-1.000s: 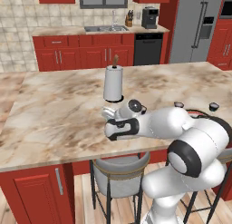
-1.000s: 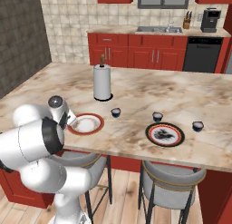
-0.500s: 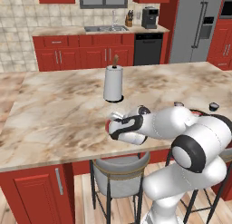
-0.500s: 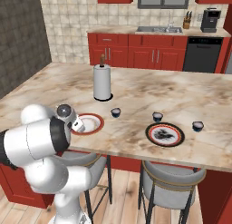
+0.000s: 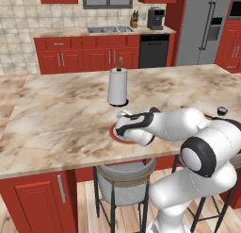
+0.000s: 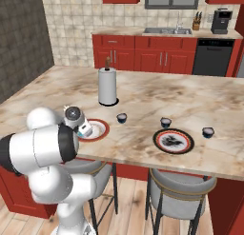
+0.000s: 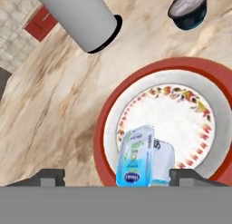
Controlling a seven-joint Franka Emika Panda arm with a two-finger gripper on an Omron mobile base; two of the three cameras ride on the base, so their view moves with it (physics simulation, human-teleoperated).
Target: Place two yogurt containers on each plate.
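The light blue yogurt cup [image 7: 142, 157] lies tilted on the near part of the white plate with the broad orange-red rim [image 7: 102, 128], between my gripper's fingertips. My gripper [image 7: 118, 174] is open, its fingers standing on either side of the cup. From the right base view the gripper [image 6: 84, 129] hovers at that plate's left edge [image 6: 102, 132] with the blue cup [image 6: 86, 131] below it. Three dark cups sit on the counter: one [image 6: 122, 118] just past this plate, one [image 6: 165, 122] behind the patterned plate [image 6: 158, 136], one [image 6: 208, 132] to its right.
A tall white paper-towel roll [image 6: 107, 86] stands behind the orange-rimmed plate. Two grey stools [image 6: 178, 186] sit under the island's front edge. Open marble counter stretches to the left and far side [image 5: 61, 114].
My hand has swung a little to the right over the orange-rimmed plate, bringing the light blue cup with it. The dark cups and both plates have stayed put.
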